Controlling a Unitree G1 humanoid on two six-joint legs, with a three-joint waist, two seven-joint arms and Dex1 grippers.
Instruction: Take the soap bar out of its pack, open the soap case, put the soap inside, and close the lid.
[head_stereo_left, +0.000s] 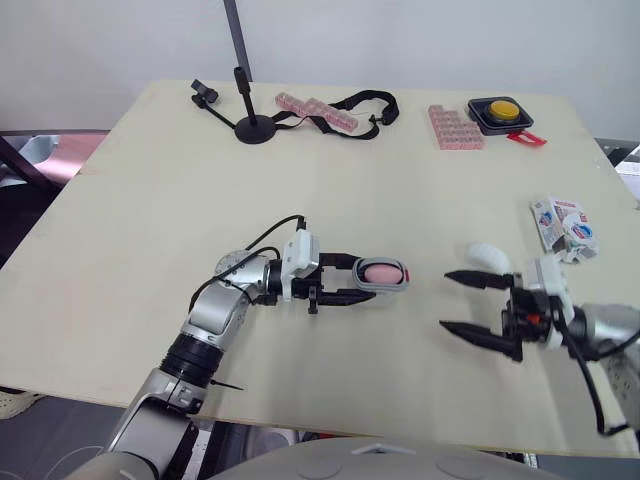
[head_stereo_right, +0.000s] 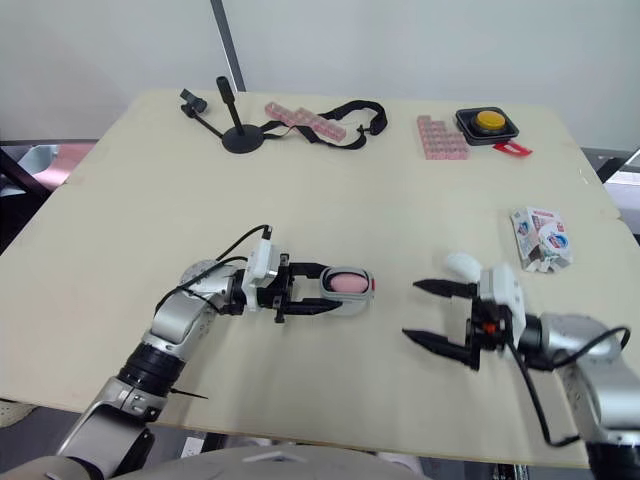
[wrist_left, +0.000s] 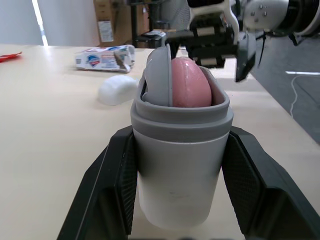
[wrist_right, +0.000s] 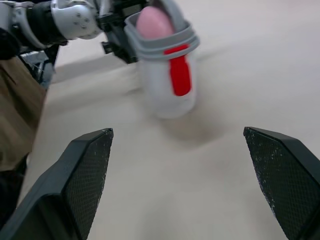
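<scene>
so the left gripper (head_stereo_left: 372, 278) has its jaws clenched on the soap case (wrist_left: 177, 165), one black finger down each side of the grey body. the case sits a bit in front of the middle of the desk (head_stereo_left: 150, 200), open end pointing up. the pink soap bar (head_stereo_left: 382, 272) is already tucked inside, with its rounded end poking up past the darker grey rim. from the right wrist view you can see a red strip (wrist_right: 179, 70) running down the side of the case

the right gripper (head_stereo_left: 445, 300) is off to the right of the case, apart from it, jaws released and spread wide with nothing between them, tips aimed back at the case. just beside its upper finger there's a white oval piece (head_stereo_left: 487, 255) lying on the desk, can't tell for sure whether that's the lid

the soap pack (head_stereo_left: 563, 225) lies near the right edge of the desk, looks torn open and crumpled

far side of the desk: a yellow button (head_stereo_left: 503, 108) in a black housing, a pink pill organiser (head_stereo_left: 455, 127) right next to it, a black strap (head_stereo_left: 365, 103), and a small black stand (head_stereo_left: 252, 120)
</scene>
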